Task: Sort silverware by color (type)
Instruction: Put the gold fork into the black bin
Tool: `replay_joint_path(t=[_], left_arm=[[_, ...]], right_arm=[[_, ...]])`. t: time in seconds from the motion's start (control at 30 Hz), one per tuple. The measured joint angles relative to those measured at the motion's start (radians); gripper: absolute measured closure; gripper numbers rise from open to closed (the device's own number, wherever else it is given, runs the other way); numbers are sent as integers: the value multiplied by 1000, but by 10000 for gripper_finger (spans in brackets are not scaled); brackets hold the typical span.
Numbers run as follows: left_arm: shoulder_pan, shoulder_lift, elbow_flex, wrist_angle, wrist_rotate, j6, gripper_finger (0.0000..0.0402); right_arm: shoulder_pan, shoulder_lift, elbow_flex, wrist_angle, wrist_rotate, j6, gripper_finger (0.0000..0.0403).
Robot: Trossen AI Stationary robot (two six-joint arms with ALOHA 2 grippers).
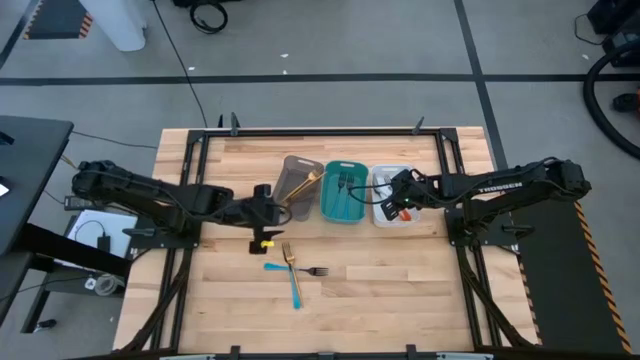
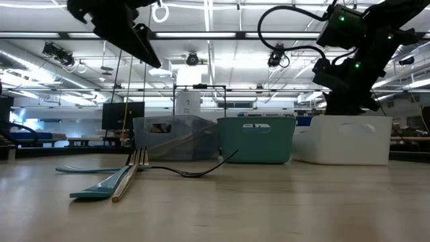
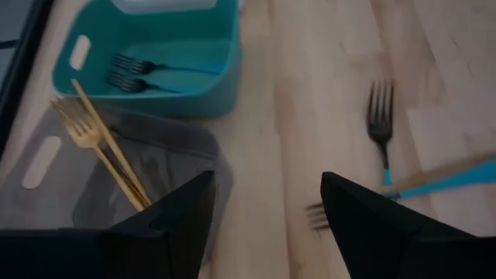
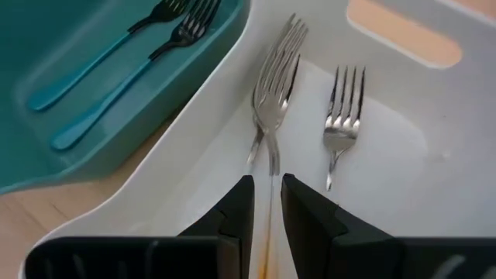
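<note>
Three trays (image 1: 343, 192) (grey, teal, white)

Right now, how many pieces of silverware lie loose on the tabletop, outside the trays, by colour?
Gold: 1, the gold fork
Blue-handled: 2, the dark fork and the blue piece beside the gold one
Orange-handled: 0
Total: 3

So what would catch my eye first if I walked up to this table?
Probably the three trays in a row: grey-brown tray holding gold forks, teal tray with blue-handled forks, white tray with silver forks. The right gripper hangs over the white tray, fingers slightly open and empty. Loose cutlery lies in front.
</note>
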Motion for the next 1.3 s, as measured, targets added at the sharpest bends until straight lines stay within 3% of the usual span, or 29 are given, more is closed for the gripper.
replay_joint_path(t=[0.27,0.5,0.63,0.83,1.3], left_arm=[[-69,0,0,-30,0,1,157],[-91,11,-131,226,-21,8,157],[-92,10,-155,239,-19,3,157],[-107,10,-155,259,67,53,157],[-138,77,-153,431,57,98,157]], right_arm=[[1,0,1,60,50,-76,328],[2,-31,2,123,76,-139,328],[12,-86,2,127,82,-157,328],[63,-159,2,183,151,-206,328],[237,-126,3,511,278,-424,328]])
